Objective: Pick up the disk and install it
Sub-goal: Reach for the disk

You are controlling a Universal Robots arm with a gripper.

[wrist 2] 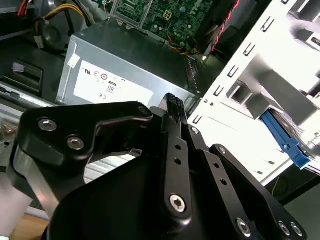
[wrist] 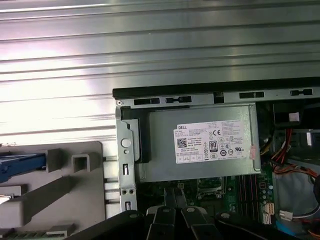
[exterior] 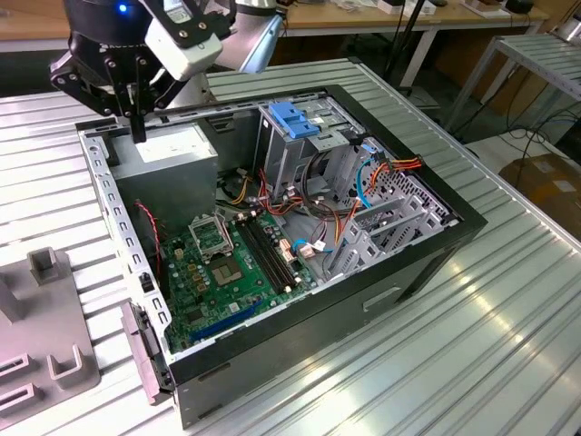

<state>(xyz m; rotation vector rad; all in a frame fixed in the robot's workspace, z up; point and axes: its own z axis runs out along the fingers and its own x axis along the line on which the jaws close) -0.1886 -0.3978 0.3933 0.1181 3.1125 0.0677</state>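
Your gripper (exterior: 137, 134), jaws pressed together and empty, hovers over the power supply (exterior: 172, 163); the disk (wrist: 22, 165) sits slotted in its holder (wrist: 75, 200), probably for easy grabbing.

Open PC case (exterior: 408, 282) on ribbed table (exterior: 508, 363): grey power supply (exterior: 168, 163) in one corner, green motherboard (exterior: 218, 282), blue-latched drive cage (exterior: 283, 159) inside.
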